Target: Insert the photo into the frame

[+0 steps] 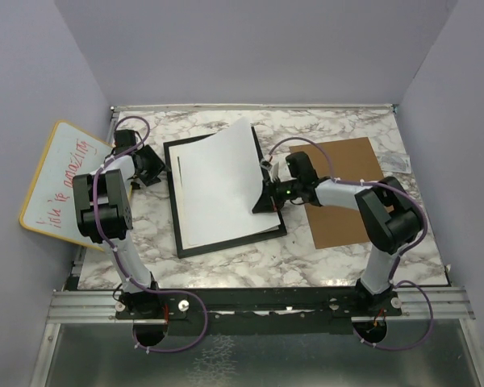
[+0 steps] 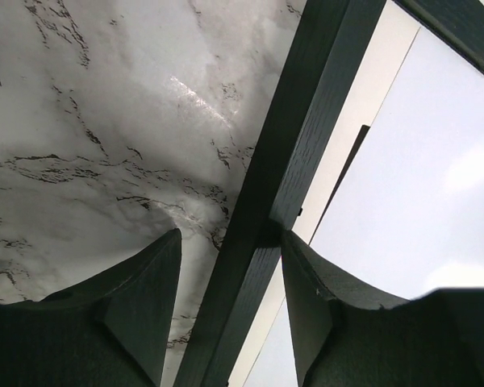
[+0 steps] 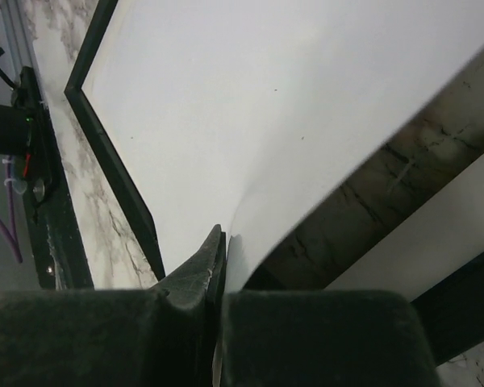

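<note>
While the right gripper (image 3: 220,242) pinches the right edge of the photo (image 1: 222,181), white back up and tilted above the frame (image 1: 173,201) lying lengthwise away from the arms, the left gripper (image 2: 230,238) straddles the frame's left rail, jaws apart, not yet clamped.

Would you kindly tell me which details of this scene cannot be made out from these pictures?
Printed side of the photo: faces down; top and right wrist views show only its white back.
Right rail of the frame: top view, covered by the lifted photo and the right gripper.
Whether the left gripper touches the frame: left wrist view shows fingers astride a rail, contact unclear.
Clear item beyond the brown board: top view, too small.
</note>
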